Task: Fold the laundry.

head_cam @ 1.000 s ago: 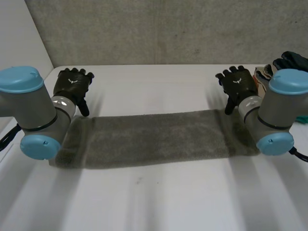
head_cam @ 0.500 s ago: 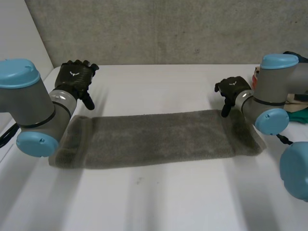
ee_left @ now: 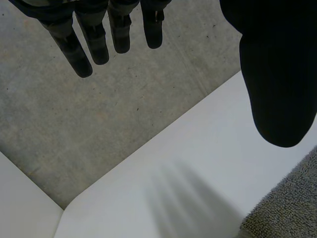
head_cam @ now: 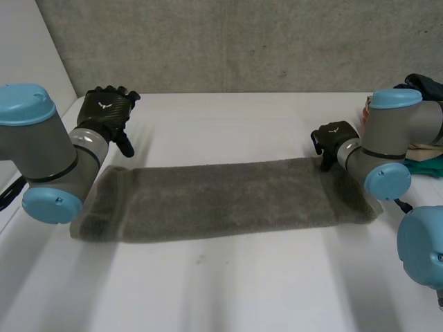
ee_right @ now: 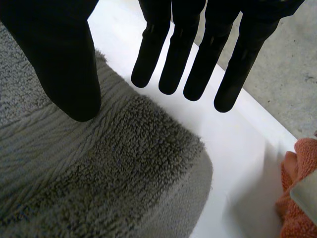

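Observation:
A grey towel (head_cam: 228, 200), folded into a long strip, lies flat across the white table (head_cam: 228, 290). My left hand (head_cam: 104, 114) hovers over the table just beyond the towel's far left corner. Its fingers (ee_left: 94, 39) are straight and spread from the thumb, and the towel's corner (ee_left: 287, 208) lies below the thumb. My right hand (head_cam: 333, 137) is low at the towel's far right corner. In the right wrist view its thumb (ee_right: 59, 54) hangs above the towel (ee_right: 99, 168) and its straight fingers (ee_right: 198, 54) reach past the far edge. Nothing is pinched.
A pile of other laundry sits at the table's right end: a dark garment (head_cam: 422, 83), a teal cloth (head_cam: 423, 166) and an orange cloth (ee_right: 297, 193) close to the towel's corner. A concrete wall (head_cam: 228, 41) runs behind the table.
My right arm has swung round and brought its hand down to the towel's far right corner, fingers slightly less spread. The left hand lifted a little and then held still. The towel has not moved.

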